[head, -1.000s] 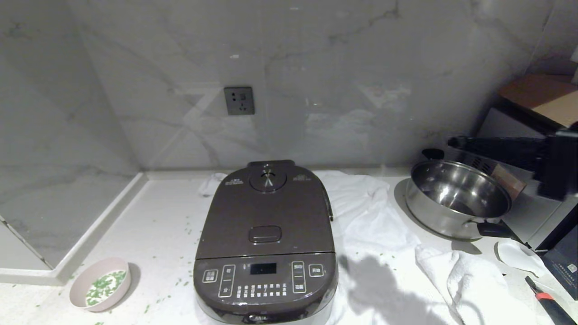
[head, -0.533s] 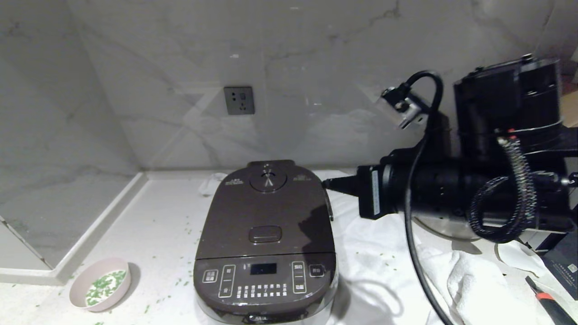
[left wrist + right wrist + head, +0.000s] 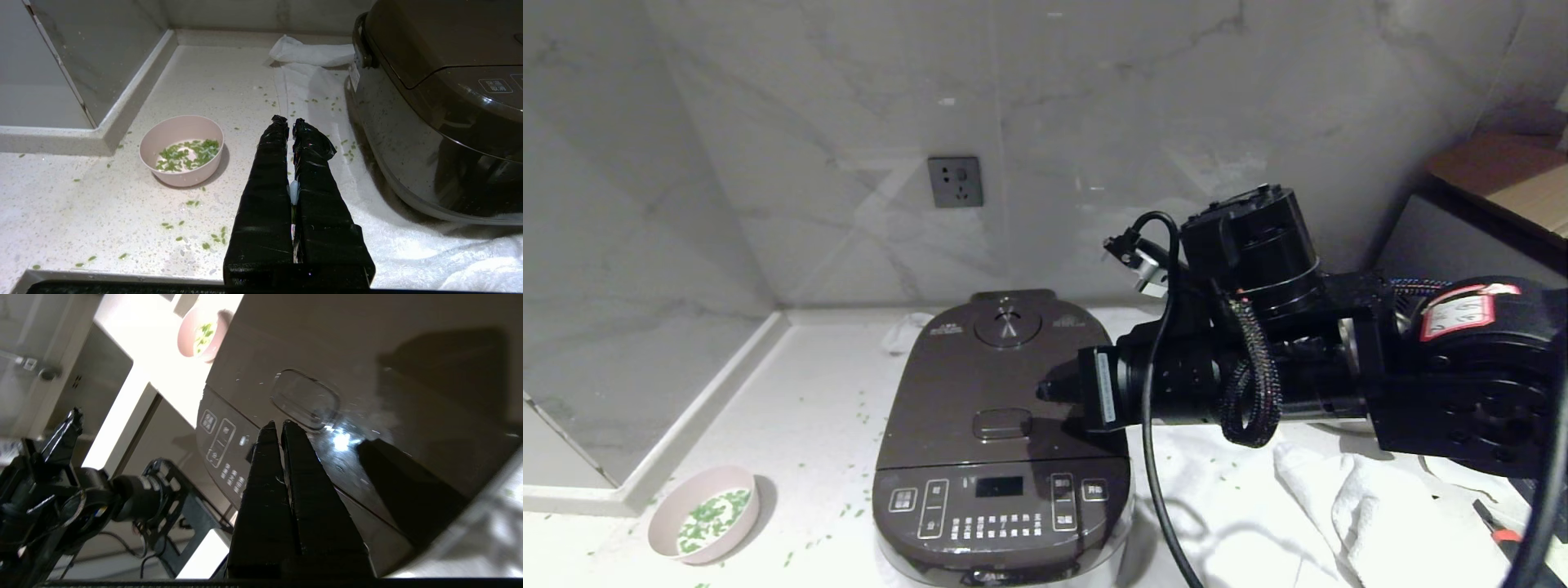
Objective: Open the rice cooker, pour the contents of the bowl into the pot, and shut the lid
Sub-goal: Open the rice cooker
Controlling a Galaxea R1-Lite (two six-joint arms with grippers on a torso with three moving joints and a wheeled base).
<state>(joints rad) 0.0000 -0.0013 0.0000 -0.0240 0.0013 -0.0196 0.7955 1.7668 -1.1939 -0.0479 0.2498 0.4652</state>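
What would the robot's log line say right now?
step: open lid | lid: shut | right gripper: shut, over lid button | left gripper: shut, parked | bowl: full, untouched

A grey marble wall point(image 3: 1094, 122) has a dark socket point(image 3: 955, 181) on it. The speckled white worktop point(image 3: 800, 408) carries a crumpled white towel point(image 3: 1347, 506).
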